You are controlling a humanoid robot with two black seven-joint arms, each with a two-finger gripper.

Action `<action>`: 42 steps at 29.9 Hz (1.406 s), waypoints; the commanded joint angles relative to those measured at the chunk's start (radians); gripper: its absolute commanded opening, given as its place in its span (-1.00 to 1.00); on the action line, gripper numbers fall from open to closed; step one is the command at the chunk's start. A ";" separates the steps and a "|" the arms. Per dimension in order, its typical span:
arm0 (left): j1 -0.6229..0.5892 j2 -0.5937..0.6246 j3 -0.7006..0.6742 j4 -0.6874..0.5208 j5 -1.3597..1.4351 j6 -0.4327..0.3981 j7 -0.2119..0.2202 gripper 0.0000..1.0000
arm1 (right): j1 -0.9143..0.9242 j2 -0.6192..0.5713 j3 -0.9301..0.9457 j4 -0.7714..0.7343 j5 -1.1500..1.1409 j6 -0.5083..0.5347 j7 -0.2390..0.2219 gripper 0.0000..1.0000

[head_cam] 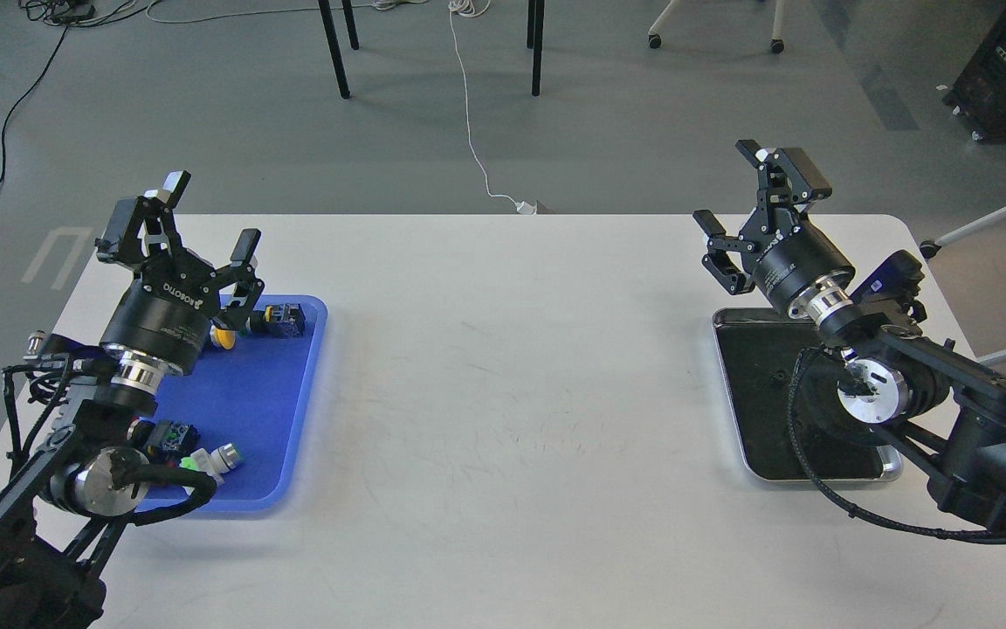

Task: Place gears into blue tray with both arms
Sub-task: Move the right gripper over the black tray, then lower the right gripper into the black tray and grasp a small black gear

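Both arms are up over the white bench [503,393], one at each end. On the left, the left gripper [206,223] hangs above the far end of the blue tray [289,437], its fingers spread wide apart with nothing between them. Under it, in the tray, sits a yellow-capped push-button switch [222,336] with a black switch body [280,321] just beside it at the far rim. Nearer me in the same tray lie a black switch and a white-and-green one [222,458], partly tucked behind the left arm's wrist.

Over on the right, the right gripper [761,214] is raised past the far edge of the silver-rimmed metal tray [734,411], fingers also well apart and empty. The right arm covers much of that tray's black inside; a few small dark shapes show on the black floor, too faint to tell whether they are gears. No gear can be made out in the blue tray either. The middle of the bench between the two trays carries only scuff marks.
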 commanded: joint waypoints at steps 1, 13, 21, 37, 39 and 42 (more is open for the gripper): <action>0.010 -0.002 0.003 0.000 0.004 0.005 -0.021 0.97 | 0.000 -0.001 0.000 0.000 0.000 0.000 0.000 0.98; 0.019 0.016 0.017 0.021 0.005 -0.016 -0.029 0.97 | 0.009 -0.004 0.000 0.002 0.000 0.002 0.000 0.98; 0.036 0.021 0.019 0.012 0.005 -0.037 -0.032 0.97 | 0.127 -0.134 -0.104 0.032 -0.227 0.119 0.000 0.98; 0.055 0.027 0.025 -0.013 0.007 -0.036 -0.047 0.97 | 0.756 -0.344 -0.820 0.160 -1.219 0.213 0.000 0.96; 0.058 0.030 0.025 -0.029 0.008 -0.036 -0.047 0.97 | 0.794 -0.341 -0.888 0.157 -1.306 0.213 0.000 0.96; 0.064 0.033 0.025 -0.043 0.008 -0.036 -0.047 0.97 | 0.829 -0.326 -0.966 0.149 -1.443 0.212 0.000 0.94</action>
